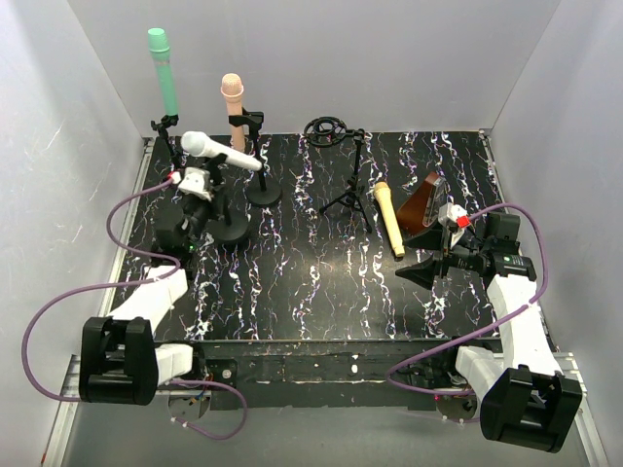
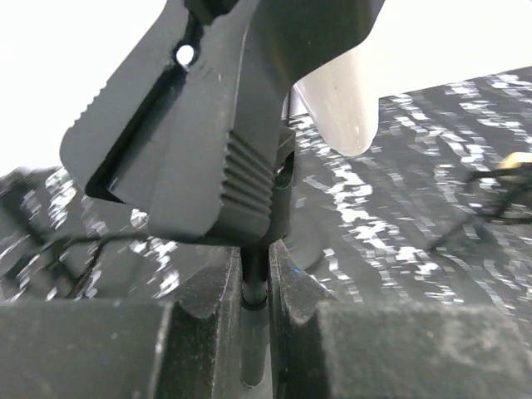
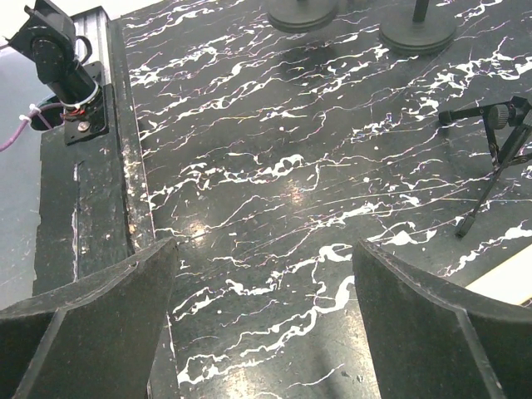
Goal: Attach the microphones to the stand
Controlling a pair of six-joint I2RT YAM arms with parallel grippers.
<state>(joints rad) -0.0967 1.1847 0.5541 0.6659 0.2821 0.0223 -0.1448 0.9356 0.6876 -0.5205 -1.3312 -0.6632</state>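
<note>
Left gripper (image 2: 256, 287) is pinched narrow on a thin stand pole (image 2: 254, 270), with a finger snug on either side. The clip (image 2: 191, 141) sits right above the fingers. The white mic (image 1: 222, 153) is clamped in it and tilted, its head over the hand in the top view. It's tight there: the green mic (image 1: 163, 73) and pink mic (image 1: 234, 105) stand upright in their own stands just beyond the hand, and the left wall is close.

Right gripper (image 3: 264, 249) is spread wide and holds nothing, well above the table (image 3: 249, 166). The yellow mic (image 1: 389, 219) lies flat just beside the hand on its far side, not in the fingers. The brown wedge (image 1: 423, 199) is right next to it; can't tell if they touch. The tripod (image 1: 348, 190) is past the mic, one leg off the hand's right. There's open tabletop ahead of the fingers, and the near table edge runs along their left.
</note>
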